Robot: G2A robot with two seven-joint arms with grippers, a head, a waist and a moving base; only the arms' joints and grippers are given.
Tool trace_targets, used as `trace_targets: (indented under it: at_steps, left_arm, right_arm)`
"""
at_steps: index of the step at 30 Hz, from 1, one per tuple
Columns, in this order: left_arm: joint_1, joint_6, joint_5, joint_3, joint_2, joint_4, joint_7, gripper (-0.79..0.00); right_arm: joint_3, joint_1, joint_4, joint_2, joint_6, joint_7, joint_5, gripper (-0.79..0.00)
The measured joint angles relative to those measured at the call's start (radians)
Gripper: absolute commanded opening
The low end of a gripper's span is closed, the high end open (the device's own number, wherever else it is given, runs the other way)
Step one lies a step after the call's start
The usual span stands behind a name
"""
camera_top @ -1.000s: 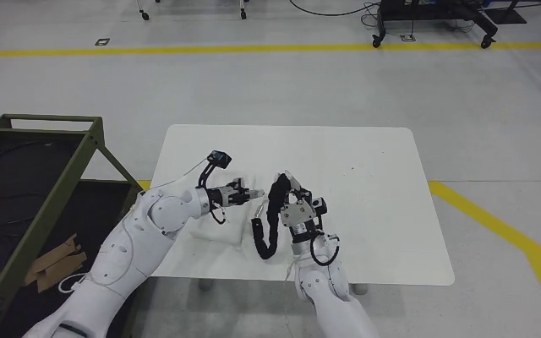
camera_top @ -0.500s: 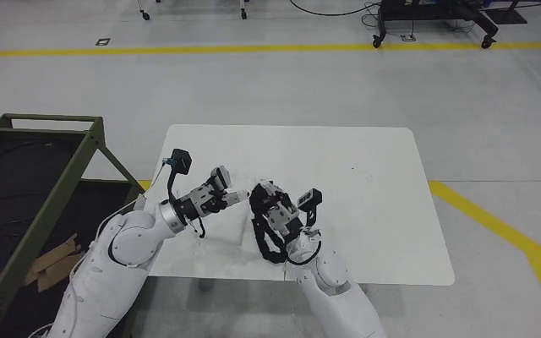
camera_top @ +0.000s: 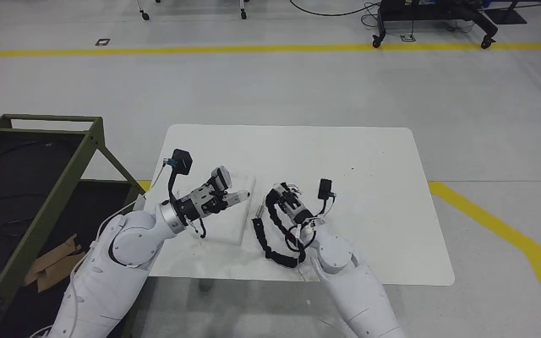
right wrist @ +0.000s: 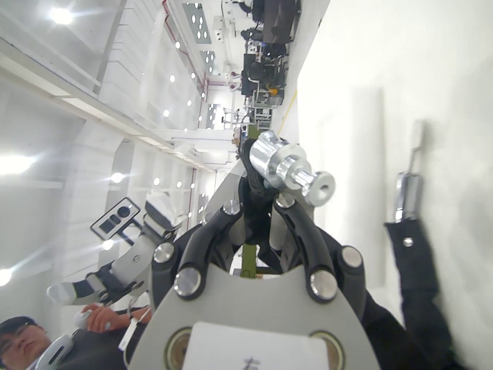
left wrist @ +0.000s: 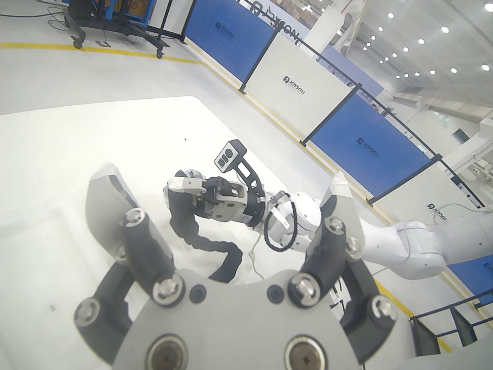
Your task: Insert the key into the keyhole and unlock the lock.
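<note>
Clamping a black flexible cable lock (camera_top: 269, 241) just behind its silver metal barrel (right wrist: 289, 171) in my right gripper (right wrist: 256, 209) over the white table (camera_top: 372, 169), my left gripper (left wrist: 221, 175) spread empty, I judge the key inserted in the lock's other end, unlocking already done.

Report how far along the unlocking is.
Done: the right gripper is shut on the black fabric-sleeved cable lock, just behind its silver metal cylinder head, raised above the white table. In hand: nothing more; the left gripper is open and empty. Left: the lock's two ends are already apart, so only laying the opened lock down remains.
</note>
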Motion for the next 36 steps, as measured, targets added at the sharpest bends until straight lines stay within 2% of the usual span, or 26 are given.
trace_targets:
  at_steps: [1, 8, 13, 16, 21, 24, 28, 31, 36]
  left_arm:
    - [0.000, 0.000, 0.000, 0.000, 0.000, 0.000, 0.000, 0.000]
    - [0.000, 0.000, 0.000, 0.000, 0.000, 0.000, 0.000, 0.000]
    - [0.000, 0.000, 0.000, 0.000, 0.000, 0.000, 0.000, 0.000]
    - [0.000, 0.000, 0.000, 0.000, 0.000, 0.000, 0.000, 0.000]
    - [0.000, 0.000, 0.000, 0.000, 0.000, 0.000, 0.000, 0.000]
    - [0.000, 0.000, 0.000, 0.000, 0.000, 0.000, 0.000, 0.000]
    - [0.000, 0.000, 0.000, 0.000, 0.000, 0.000, 0.000, 0.000]
    - [0.000, 0.000, 0.000, 0.000, 0.000, 0.000, 0.000, 0.000]
    - [0.000, 0.000, 0.000, 0.000, 0.000, 0.000, 0.000, 0.000]
  right_arm:
    - [0.009, 0.002, 0.012, 0.001, 0.003, -0.006, 0.001, 0.000]
    - [0.052, -0.030, 0.005, 0.015, 0.022, -0.026, -0.038, 0.000]
    - [0.101, -0.095, -0.099, 0.023, -0.016, 0.002, 0.043, 0.000]
    - [0.140, -0.141, -0.187, 0.030, -0.077, 0.022, 0.113, 0.000]
    - [0.181, -0.202, -0.289, 0.042, -0.113, 0.069, 0.125, 0.000]
    - [0.161, -0.183, -0.257, 0.052, -0.072, 0.108, -0.004, 0.000]
    - [0.130, -0.108, -0.195, 0.065, -0.010, 0.151, -0.287, 0.000]
    - [0.127, -0.073, -0.220, 0.076, 0.024, 0.192, -0.444, 0.000]
    - [0.168, -0.082, -0.322, 0.096, 0.193, 0.294, -0.615, 0.000]
